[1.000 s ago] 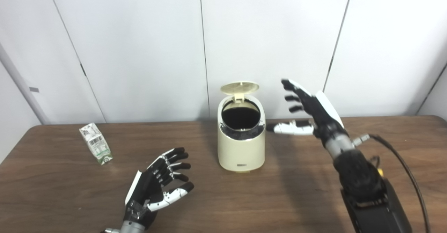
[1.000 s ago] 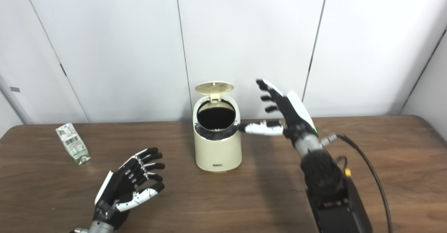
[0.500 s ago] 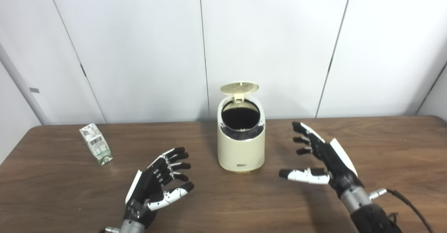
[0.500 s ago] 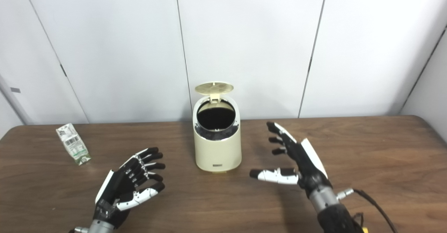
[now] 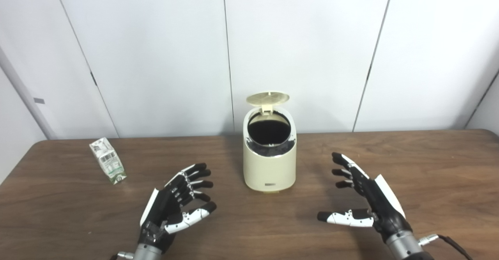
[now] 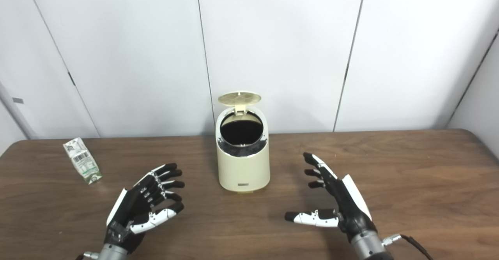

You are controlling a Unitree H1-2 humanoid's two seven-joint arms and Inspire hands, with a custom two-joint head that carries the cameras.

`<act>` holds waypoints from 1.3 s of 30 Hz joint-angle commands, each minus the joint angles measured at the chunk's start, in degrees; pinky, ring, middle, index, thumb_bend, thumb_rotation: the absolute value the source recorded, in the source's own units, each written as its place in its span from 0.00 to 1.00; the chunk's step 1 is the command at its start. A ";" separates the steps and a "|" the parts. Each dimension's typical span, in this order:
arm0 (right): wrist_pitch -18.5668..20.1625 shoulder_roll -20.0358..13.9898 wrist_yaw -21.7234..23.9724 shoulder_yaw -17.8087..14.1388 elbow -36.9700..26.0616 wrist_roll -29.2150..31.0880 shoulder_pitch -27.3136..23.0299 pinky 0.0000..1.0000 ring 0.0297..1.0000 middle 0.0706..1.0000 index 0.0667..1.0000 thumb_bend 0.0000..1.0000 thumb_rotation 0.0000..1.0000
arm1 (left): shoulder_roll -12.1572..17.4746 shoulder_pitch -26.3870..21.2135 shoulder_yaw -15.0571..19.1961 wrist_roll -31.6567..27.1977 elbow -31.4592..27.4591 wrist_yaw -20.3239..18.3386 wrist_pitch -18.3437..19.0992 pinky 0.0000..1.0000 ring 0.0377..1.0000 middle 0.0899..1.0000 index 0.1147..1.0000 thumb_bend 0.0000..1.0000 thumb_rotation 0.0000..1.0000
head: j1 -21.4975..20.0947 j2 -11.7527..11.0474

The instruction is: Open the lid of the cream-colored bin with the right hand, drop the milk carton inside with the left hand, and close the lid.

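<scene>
Rounded cream plastic bin [image 5: 269, 162] mid-table, lid [image 5: 268, 98] raised. Boxy printed carton [image 5: 107, 165], maybe dented, near left edge. Left hand [image 5: 175, 205], right hand [image 5: 368, 197] spread, empty.

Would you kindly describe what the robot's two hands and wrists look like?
Both the left hand and the right hand are black with white back plates and white thumb segments tipped in black. Each ends in a silver metal wrist; a black cable trails from the right wrist.

Bin [image 5: 269, 166] smooth glossy cream plastic; table [image 5: 429, 166] matt wood grain; carton [image 5: 107, 165] printed paperboard.
</scene>
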 commanded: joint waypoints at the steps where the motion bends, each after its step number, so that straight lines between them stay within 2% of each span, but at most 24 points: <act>1: -2.95 -0.51 -0.67 -0.84 -1.66 1.36 -1.12 0.75 0.86 0.92 0.92 0.79 0.21 | -0.39 -0.59 1.05 2.75 -1.24 2.13 -6.94 0.54 0.65 0.73 0.78 0.70 0.10 | 2.31 -0.42; 3: -2.83 -1.07 -0.21 -1.32 -1.77 2.33 -1.01 0.77 0.87 0.93 0.93 0.78 0.20 | -0.72 -0.93 2.15 5.76 -2.98 4.27 -9.83 0.56 0.65 0.72 0.78 0.73 0.16 | 4.31 -0.84; 5: -3.38 -1.58 0.29 -1.80 -1.48 3.90 -1.05 0.79 0.88 0.94 0.94 0.76 0.16 | -0.35 -1.34 2.86 8.10 -5.03 5.58 -10.46 0.57 0.66 0.72 0.78 0.75 0.19 | 6.47 -1.28; 8: -4.30 -2.39 0.68 -2.67 -0.49 6.05 -1.49 0.82 0.90 0.95 0.94 0.74 0.07 | 1.93 -2.28 4.38 9.41 -9.22 6.22 -7.91 0.57 0.68 0.72 0.78 0.75 0.16 | 9.03 -1.88; 10: -3.96 -2.80 0.98 -3.27 -0.18 7.16 -1.68 0.84 0.91 0.95 0.95 0.74 0.02 | 4.03 -3.14 5.75 9.94 -11.25 6.39 -5.73 0.58 0.68 0.73 0.79 0.76 0.16 | 12.33 -2.84; 11: -3.73 -2.97 1.09 -3.44 -0.09 7.50 -1.74 0.84 0.92 0.96 0.95 0.74 0.01 | 4.62 -3.41 6.10 10.04 -11.81 6.46 -4.99 0.58 0.69 0.73 0.79 0.77 0.15 | 12.77 -2.97; 13: -2.87 -3.36 1.58 -3.71 -0.29 8.32 -1.86 0.85 0.92 0.96 0.96 0.73 0.00 | 6.58 -4.62 7.70 10.98 -12.97 7.21 -3.78 0.58 0.68 0.72 0.79 0.77 0.12 | 16.65 -4.21; 14: -2.65 -3.50 1.76 -3.77 -0.33 8.58 -1.90 0.85 0.92 0.96 0.97 0.72 0.00 | 7.17 -5.02 8.18 11.38 -13.25 7.51 -3.48 0.58 0.67 0.72 0.78 0.78 0.10 | 16.65 -4.21; 15: -2.08 -3.63 2.15 -3.74 -0.60 9.01 -1.98 0.85 0.92 0.96 0.97 0.72 0.00 | 8.40 -5.75 9.06 11.68 -13.88 7.85 -2.39 0.58 0.67 0.72 0.78 0.78 0.10 | 18.16 -4.72; 19: -1.14 -3.83 2.45 -3.68 -0.82 8.64 -2.48 0.77 0.89 0.94 0.95 0.74 0.13 | 11.54 -8.33 11.71 13.66 -14.88 9.50 1.13 0.58 0.66 0.71 0.75 0.78 0.08 | 22.28 -6.52; 20: -0.71 -3.90 2.36 -3.60 -0.97 7.99 -2.57 0.73 0.87 0.93 0.93 0.76 0.19 | 11.86 -8.79 12.19 13.65 -14.89 9.79 1.81 0.58 0.66 0.70 0.75 0.79 0.08 | 22.28 -6.52; 21: -0.53 -3.93 2.25 -3.58 -1.01 7.52 -2.67 0.71 0.86 0.92 0.93 0.76 0.22 | 12.54 -9.85 13.25 13.33 -14.12 10.57 2.27 0.58 0.66 0.70 0.74 0.79 0.09 | 23.02 -6.89; 23: -0.54 -3.98 2.26 -3.75 -0.70 7.57 -2.85 0.65 0.83 0.89 0.90 0.85 0.35 | 13.25 -11.50 14.75 13.36 -12.78 12.09 3.22 0.58 0.65 0.70 0.74 0.77 0.09 | 23.73 -7.22; 26: -0.57 -4.25 2.60 -3.94 -0.55 8.04 -3.09 0.58 0.79 0.87 0.87 0.90 0.42 | 14.84 -13.63 15.94 13.95 -10.12 13.26 3.10 0.57 0.65 0.69 0.72 0.76 0.06 | 24.05 -7.62; 29: -1.38 -4.75 2.76 -3.95 -0.04 8.05 -3.27 0.52 0.76 0.86 0.85 0.92 0.42 | 17.18 -15.13 16.28 13.16 -6.92 12.95 2.09 0.59 0.67 0.68 0.70 0.80 0.05 | 24.14 -7.79; 31: -1.62 -5.11 2.79 -3.89 -0.02 7.86 -3.34 0.49 0.74 0.85 0.84 0.93 0.43 | 19.42 -16.42 16.14 14.00 -2.80 13.15 -1.32 0.64 0.70 0.69 0.70 0.83 0.07 | 24.25 -7.79; 35: -1.29 -5.68 2.87 -3.62 -0.39 7.90 -3.47 0.44 0.71 0.83 0.82 0.94 0.43 | 22.11 -18.03 15.57 14.72 3.32 13.54 -6.45 0.75 0.77 0.75 0.71 0.87 0.06 | 24.30 -7.71; 38: -1.50 -5.97 2.94 -3.66 -0.53 8.25 -3.57 0.43 0.70 0.82 0.82 0.95 0.43 | 23.56 -19.04 15.04 14.65 6.74 13.24 -7.59 0.74 0.77 0.77 0.72 0.90 0.06 | 24.16 -7.48; 39: -1.61 -6.01 2.97 -3.69 -0.52 8.38 -3.62 0.43 0.69 0.81 0.81 0.95 0.44 | 24.19 -19.37 14.81 14.68 8.06 12.99 -7.91 0.70 0.74 0.76 0.73 0.91 0.07 | 24.23 -7.47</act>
